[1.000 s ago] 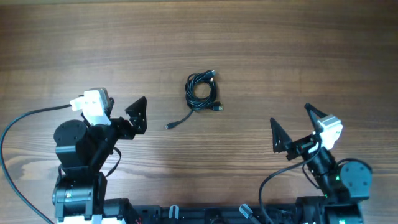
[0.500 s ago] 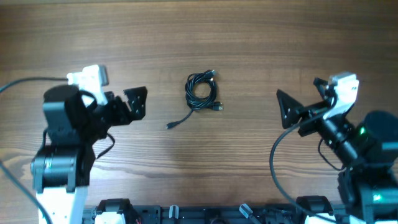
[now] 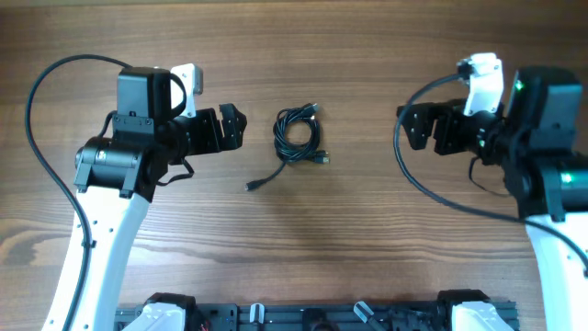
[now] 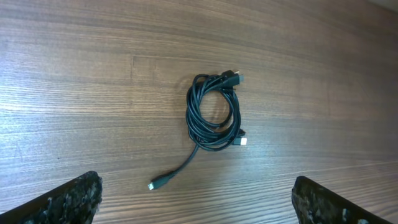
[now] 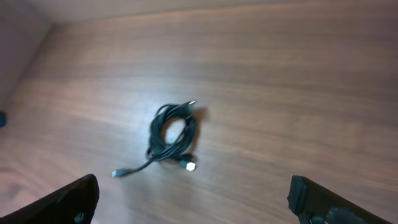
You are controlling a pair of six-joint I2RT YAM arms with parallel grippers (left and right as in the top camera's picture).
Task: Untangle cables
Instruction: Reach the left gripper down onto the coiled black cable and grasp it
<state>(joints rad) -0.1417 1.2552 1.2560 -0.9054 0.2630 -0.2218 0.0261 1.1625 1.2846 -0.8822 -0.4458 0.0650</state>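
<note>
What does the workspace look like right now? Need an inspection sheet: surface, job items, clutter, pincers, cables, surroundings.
Surface: wooden table, bare wood grain, no marks seen.
Job's things: cable coil lying flat near the middle, wound in a small tight loop; one loose end trails out toward the near left, and a light-tipped plug sits at the coil's edge.
Clutter: nothing seen.
Pincers: left pincer open, empty, left of the coil and apart from it. Right pincer open, empty, farther off on the coil's right.
Cables: thick black arm wires loop out beside both arms, clear of the coil.
Surroundings: dark rail along the near edge; otherwise nothing seen.
</note>
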